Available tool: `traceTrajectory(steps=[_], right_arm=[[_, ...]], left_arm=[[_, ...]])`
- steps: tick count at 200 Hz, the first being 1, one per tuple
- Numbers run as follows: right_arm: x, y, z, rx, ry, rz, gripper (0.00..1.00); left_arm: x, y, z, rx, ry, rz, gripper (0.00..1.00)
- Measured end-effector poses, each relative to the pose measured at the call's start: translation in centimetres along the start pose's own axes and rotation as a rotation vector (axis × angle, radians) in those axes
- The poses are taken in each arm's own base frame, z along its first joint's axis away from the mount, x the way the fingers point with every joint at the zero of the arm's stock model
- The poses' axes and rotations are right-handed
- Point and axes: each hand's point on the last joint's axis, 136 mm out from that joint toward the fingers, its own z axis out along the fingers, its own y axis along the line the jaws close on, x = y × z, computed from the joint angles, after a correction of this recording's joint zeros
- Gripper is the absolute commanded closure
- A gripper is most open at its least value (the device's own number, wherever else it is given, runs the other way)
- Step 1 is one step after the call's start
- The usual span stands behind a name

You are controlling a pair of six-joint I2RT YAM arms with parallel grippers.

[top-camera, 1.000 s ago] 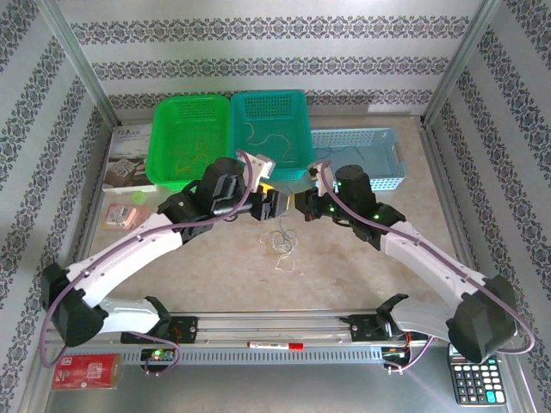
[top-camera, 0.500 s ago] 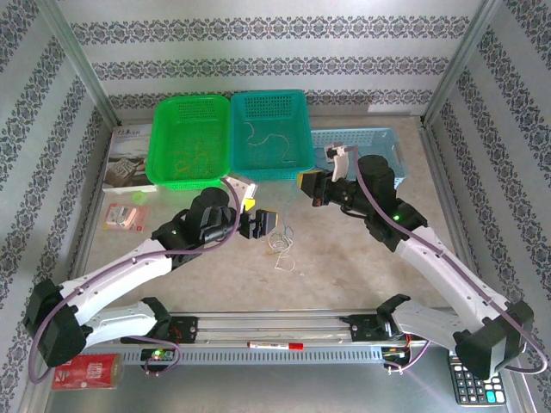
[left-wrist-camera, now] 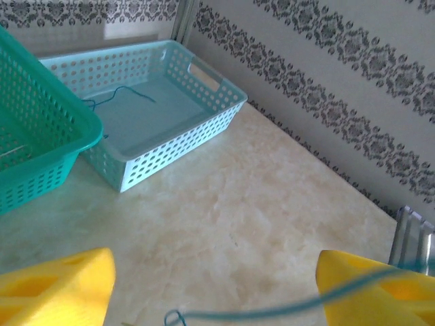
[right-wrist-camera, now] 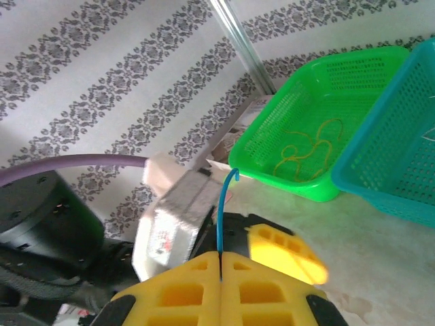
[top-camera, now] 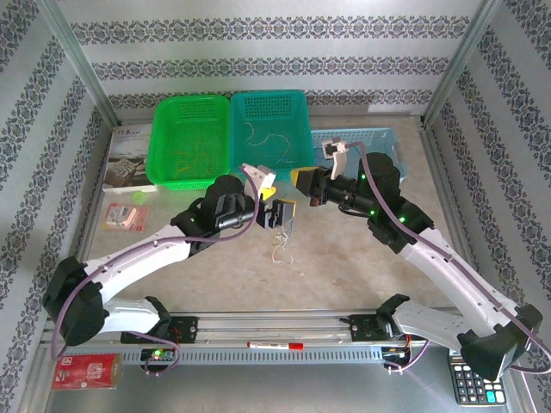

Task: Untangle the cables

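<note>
Progress looking past halfway, one small knot waiting

Three baskets are sitting along the far edge of the table (top-camera: 331,267), and each is already holding something. Yellow-green cables (right-wrist-camera: 306,149) are lying curled in the green basket (top-camera: 159,146). A white cable (top-camera: 258,136) is lying in the teal basket (top-camera: 269,93), and a dark cable (left-wrist-camera: 119,95) is resting in the light blue basket (left-wrist-camera: 170,146) towards the far right corner. To my eye the sorting by colour is going well.

What is left is lying mid-table, just in front of the teal basket. It is a small tangle (top-camera: 280,249) of pale strands, looking loose and loopy rather than knotted hard, as far as I can make out.

The right claw (right-wrist-camera: 221,261) is hanging over the table in front of the teal basket. It is pressed together and pinching a blue cable (right-wrist-camera: 222,210), whose free end is sticking up out of the fingers. The left claw (top-camera: 282,215) is hovering right above the tangle with its fingers spread. A blue-green strand (left-wrist-camera: 258,314) is running across the gap between them, ungripped. I cannot tell whether that is the cable the right claw is holding.

I am guessing the blue cable is needing to be freed and dropped in the light blue basket, with the pale strands waiting to be parted after that.
</note>
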Motion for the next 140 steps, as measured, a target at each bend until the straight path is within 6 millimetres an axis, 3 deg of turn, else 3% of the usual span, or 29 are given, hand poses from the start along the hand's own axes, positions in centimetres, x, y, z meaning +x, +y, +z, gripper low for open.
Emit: traceTrajectory(steps=[37, 105, 140], right_arm=[[-1.9, 1.6, -0.6, -0.025, -0.035, -0.012, 1.0], [-8.1, 6.2, -3.0, -0.106, -0.174, -0.047, 1.0], [-11.1, 7.1, -4.0, -0.111, -0.244, -0.053, 1.0]], left_arm=[[0.6, 0.4, 1.8, 0.013, -0.008, -0.023, 0.71], [5.7, 2.2, 3.9, 0.009, 0.043, -0.107, 0.85], [8.2, 3.1, 4.0, -0.005, 0.075, -0.143, 0.87]])
